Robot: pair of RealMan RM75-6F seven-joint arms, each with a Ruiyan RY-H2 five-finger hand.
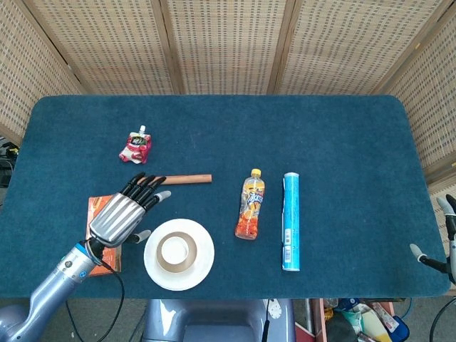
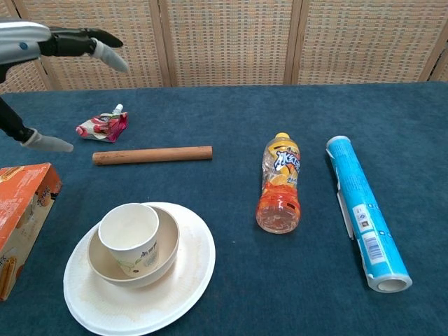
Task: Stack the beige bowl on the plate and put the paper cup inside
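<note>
Cut off at the chest view's upper left edge: left hand (image 1: pixel 122 216), only fingers (image 2: pixel 105 50) and a thumb tip showing there. Barely visible at the head view's right edge: right hand (image 1: pixel 443 242), too little in frame to tell whether open or closed. Fingers of the left hand spread wide, holding nothing, raised above the desk (image 1: pixel 342 142). Below and to the right of those fingers, well apart: one paper cup (image 2: pixel 129 234) upright inside one beige bowl (image 2: pixel 164 252), stacked on one plate (image 2: pixel 189 269). Just beyond the fingertips, one wooden stick (image 1: pixel 187 178). Under the palm, one orange box (image 2: pixel 21 206). Farther right: one bottle (image 1: pixel 250 205), one blue tube (image 1: pixel 291 221). One red pouch (image 1: pixel 135 147) beyond the stick.
</note>
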